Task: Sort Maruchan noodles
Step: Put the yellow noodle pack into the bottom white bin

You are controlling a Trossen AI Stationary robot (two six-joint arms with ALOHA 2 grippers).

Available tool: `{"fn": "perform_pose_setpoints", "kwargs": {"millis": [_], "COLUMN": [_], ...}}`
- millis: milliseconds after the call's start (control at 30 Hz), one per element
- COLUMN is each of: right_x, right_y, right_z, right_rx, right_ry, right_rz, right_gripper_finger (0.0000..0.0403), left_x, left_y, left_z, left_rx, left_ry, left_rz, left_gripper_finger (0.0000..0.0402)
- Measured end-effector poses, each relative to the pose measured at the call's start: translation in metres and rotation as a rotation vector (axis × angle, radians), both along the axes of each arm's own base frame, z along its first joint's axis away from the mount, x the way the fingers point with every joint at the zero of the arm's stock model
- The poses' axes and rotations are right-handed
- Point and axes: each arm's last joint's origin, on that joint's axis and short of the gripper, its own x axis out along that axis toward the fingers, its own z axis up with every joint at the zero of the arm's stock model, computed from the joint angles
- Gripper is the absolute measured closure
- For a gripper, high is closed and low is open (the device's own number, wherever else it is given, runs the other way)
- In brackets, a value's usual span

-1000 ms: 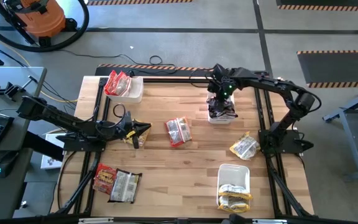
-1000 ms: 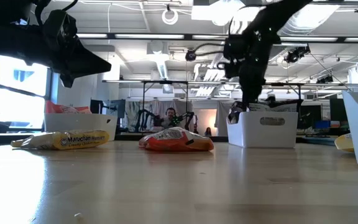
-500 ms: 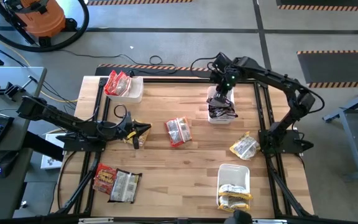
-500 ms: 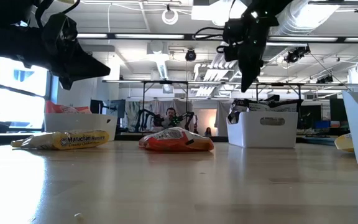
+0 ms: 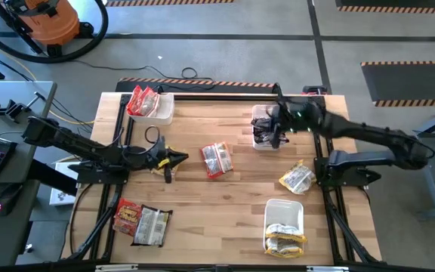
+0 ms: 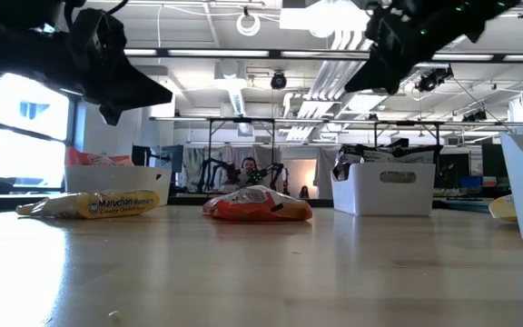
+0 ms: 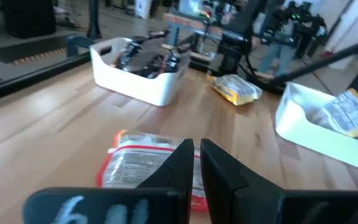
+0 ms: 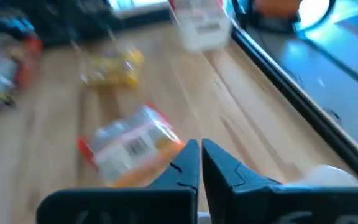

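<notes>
**Both grippers empty above the noodle table**

High view: the right gripper (image 5: 272, 130), closed and empty, hangs over the far bin (image 5: 256, 115) of dark packets (image 5: 263, 134). The left gripper (image 5: 174, 159), closed and empty, hovers beside the red-orange packet (image 5: 217, 159) mid-table.

Low view: that packet (image 6: 258, 204) lies alone, bare wood all around.

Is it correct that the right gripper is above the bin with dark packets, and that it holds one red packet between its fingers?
Not quite. The right gripper is above the bin with dark packets, but it holds nothing. The right wrist view shows its fingers shut together with no packet between them; the red packet lies on the table beyond.
</notes>
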Motion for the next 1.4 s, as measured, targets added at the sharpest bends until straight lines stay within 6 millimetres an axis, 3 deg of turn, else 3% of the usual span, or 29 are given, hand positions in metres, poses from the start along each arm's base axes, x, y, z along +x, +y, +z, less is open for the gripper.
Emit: {"fn": "perform_pose_setpoints", "kwargs": {"millis": [200,567,700,800,967,1100,1400], "right_x": [-0.008,-0.005,-0.004,-0.003,-0.002,0.002,0.02], "right_y": [0.032,0.058,0.063,0.065,0.069,0.071,0.077], "right_z": [-0.025,-0.042,-0.044,-0.045,-0.048,-0.055,-0.084], "right_rx": [0.033,-0.01,-0.017,-0.016,-0.026,0.003,0.011], "right_ry": [-0.196,-0.129,-0.118,-0.108,-0.085,-0.05,0.086], "right_rz": [0.069,0.034,0.039,0.052,0.043,0.044,0.036], "right_gripper_finger": [0.0403,0.0403,0.0403,0.0403,0.0403,0.0403,0.0403], "left_x": [0.025,0.067,0.075,0.078,0.081,0.079,0.041], "left_y": [-0.004,-0.004,0.0,-0.003,-0.005,-0.003,0.008], "left_z": [-0.002,-0.023,-0.029,-0.022,-0.007,-0.006,-0.005], "left_rx": [0.012,0.036,0.047,0.08,0.093,0.019,0.006], "left_ry": [0.113,0.308,0.4,0.49,0.595,0.654,1.003], "left_rz": [-0.079,-0.067,-0.068,-0.127,-0.14,-0.083,0.282], "left_gripper_finger": [0.0363,0.0292,0.0284,0.029,0.0305,0.0306,0.0297]}}
